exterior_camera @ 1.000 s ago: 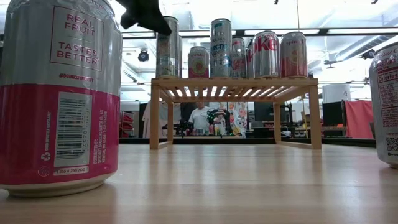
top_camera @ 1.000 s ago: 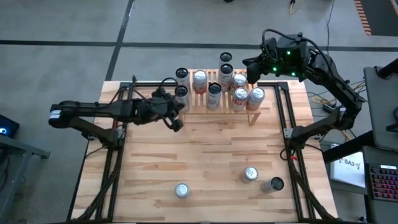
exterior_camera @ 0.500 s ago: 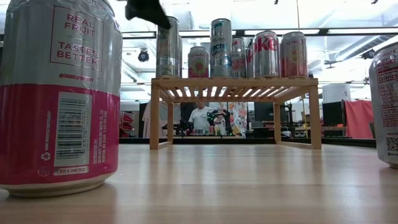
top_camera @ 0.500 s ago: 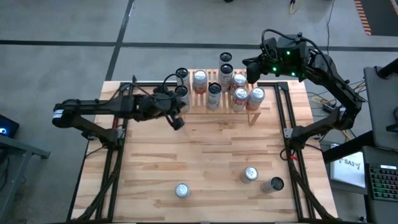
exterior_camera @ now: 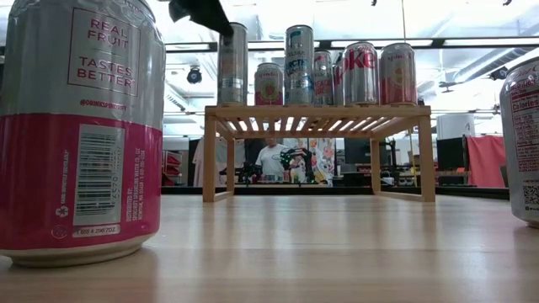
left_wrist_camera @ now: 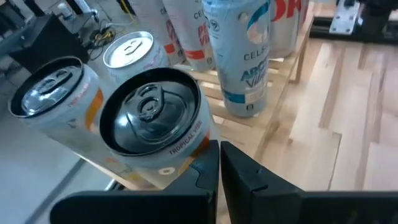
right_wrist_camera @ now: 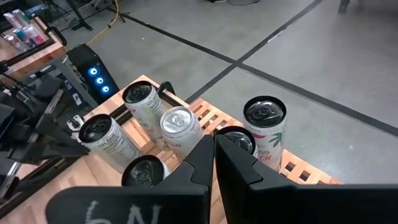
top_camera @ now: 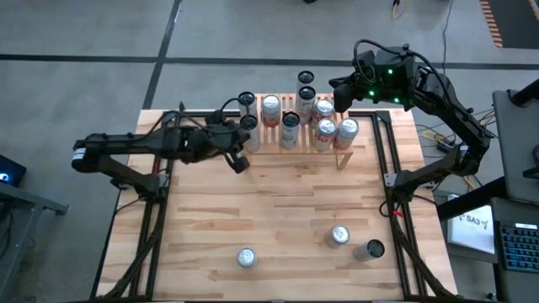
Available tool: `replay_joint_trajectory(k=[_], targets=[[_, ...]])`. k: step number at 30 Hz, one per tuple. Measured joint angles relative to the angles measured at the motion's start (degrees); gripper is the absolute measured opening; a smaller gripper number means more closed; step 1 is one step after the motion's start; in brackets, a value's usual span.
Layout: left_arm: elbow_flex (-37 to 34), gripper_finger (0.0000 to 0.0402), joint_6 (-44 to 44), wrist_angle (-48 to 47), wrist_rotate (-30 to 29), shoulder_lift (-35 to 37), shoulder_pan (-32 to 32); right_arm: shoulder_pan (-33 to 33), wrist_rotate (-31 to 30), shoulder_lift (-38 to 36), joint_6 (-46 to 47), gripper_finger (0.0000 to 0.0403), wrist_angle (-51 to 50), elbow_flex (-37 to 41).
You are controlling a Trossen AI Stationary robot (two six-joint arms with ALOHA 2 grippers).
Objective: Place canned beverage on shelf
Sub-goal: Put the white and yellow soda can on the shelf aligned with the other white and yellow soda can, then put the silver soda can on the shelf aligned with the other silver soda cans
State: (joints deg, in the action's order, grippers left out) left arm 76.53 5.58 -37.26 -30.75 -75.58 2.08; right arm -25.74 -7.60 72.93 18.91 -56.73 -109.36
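The low wooden shelf (top_camera: pixel 341 156) (exterior_camera: pixel 320 109) stands at the table's far edge with several upright cans on its slats. My left gripper (top_camera: pixel 242 150) (left_wrist_camera: pixel 219 163) is shut and empty. It is level with the top of the white can (top_camera: pixel 248 124) (exterior_camera: pixel 233 63) (left_wrist_camera: pixel 152 118) at the shelf's front left corner, on that can's near-left side. My right gripper (top_camera: pixel 341 93) (right_wrist_camera: pixel 214 155) is shut and empty, hovering above the cans at the shelf's far right. My left gripper slants downward, pointing toward the table's right, with its shut fingers (left_wrist_camera: pixel 208 152) beside the white can's near side (left_wrist_camera: pixel 189 152). The outer side of one finger seems to lie against the can's wall, but I cannot tell for sure. The can stands upright on the shelf.
Three more cans stand on the tabletop near the front edge (top_camera: pixel 246 257) (top_camera: pixel 338 236) (top_camera: pixel 370 249); two loom large in the low view (exterior_camera: pixel 80 126) (exterior_camera: pixel 524 143). A person shows in the room beyond the shelf (exterior_camera: pixel 271 158).
My left gripper has moved a little up and toward the far right, along the shelf's front left corner, staying shut. The white can there has shifted slightly toward the table's right and stands upright.
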Motion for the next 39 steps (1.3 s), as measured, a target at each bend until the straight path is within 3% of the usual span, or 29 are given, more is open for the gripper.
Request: replay_joint_trajectory(k=[10,16,25,34,39], targets=[[2.43,0.0,4.7,-2.6,0.26,-0.47,-0.14,0.0,-0.02,0.05,-0.06,0.0009,-0.02,0.0],[2.37,0.0,5.4,3.12,1.36,-1.88,-0.14,-0.02,0.0,0.76,-0.47,0.0009,-0.02,0.0],[2.19,0.0,10.31,3.15,-5.87,-4.46,-0.14,-0.02,0.02,1.94,-2.8,0.0009,-0.04,0.0],[2.21,0.0,13.13,2.7,-5.4,-3.31,-0.72,-0.02,0.02,1.92,-3.93,0.0009,-0.04,0.0],[4.76,0.0,13.45,0.65,-0.77,-0.57,-2.5,-0.02,0.39,1.81,-3.61,0.0009,-0.04,0.0]])
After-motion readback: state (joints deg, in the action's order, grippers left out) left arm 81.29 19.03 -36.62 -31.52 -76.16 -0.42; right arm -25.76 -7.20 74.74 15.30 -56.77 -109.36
